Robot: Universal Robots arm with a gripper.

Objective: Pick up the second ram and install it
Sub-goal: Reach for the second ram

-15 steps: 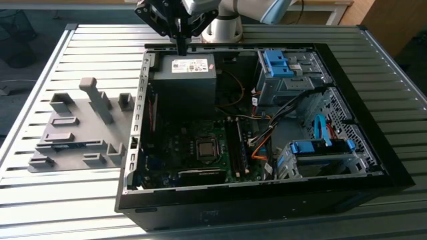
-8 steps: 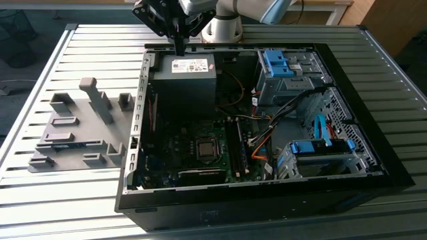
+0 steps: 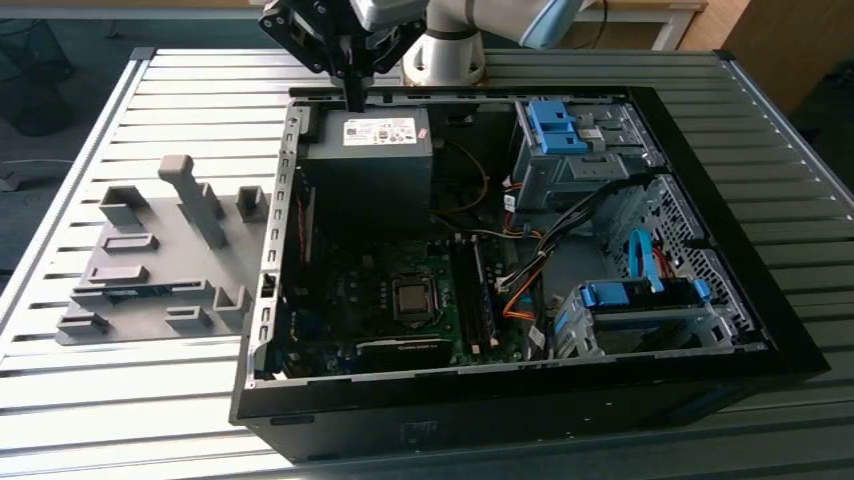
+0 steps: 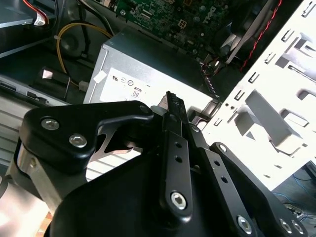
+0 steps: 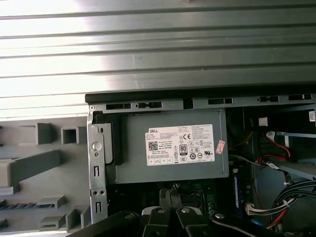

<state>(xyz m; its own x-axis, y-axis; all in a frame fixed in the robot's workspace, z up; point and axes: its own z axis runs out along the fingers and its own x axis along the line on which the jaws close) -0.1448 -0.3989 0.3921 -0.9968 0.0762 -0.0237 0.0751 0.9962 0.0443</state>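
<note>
Second ram [image 3: 140, 291] lies flat as a thin blue-green strip in a slot of the grey holder [image 3: 174, 250], which sits on the slatted metal table [image 3: 120, 400] just beside the open computer case [image 3: 274, 300], on the exterior view's left. The gripper [image 3: 354, 100] hangs over the far rim of that case, above the edge of the power supply [image 3: 367, 170], and is well apart from the second ram. In the second wrist view the gripper [image 4: 173, 101] has its black fingers [image 4: 176, 148] pressed together at the tips with nothing seen between them, pointing at the labelled power supply [image 4: 148, 64]. The first wrist view shows the closed gripper [image 5: 172, 191] near the power supply [image 5: 168, 148], with the holder [image 5: 29, 168] beside the case wall. Inside the case, the motherboard [image 3: 400, 290] lies below the power supply.
</note>
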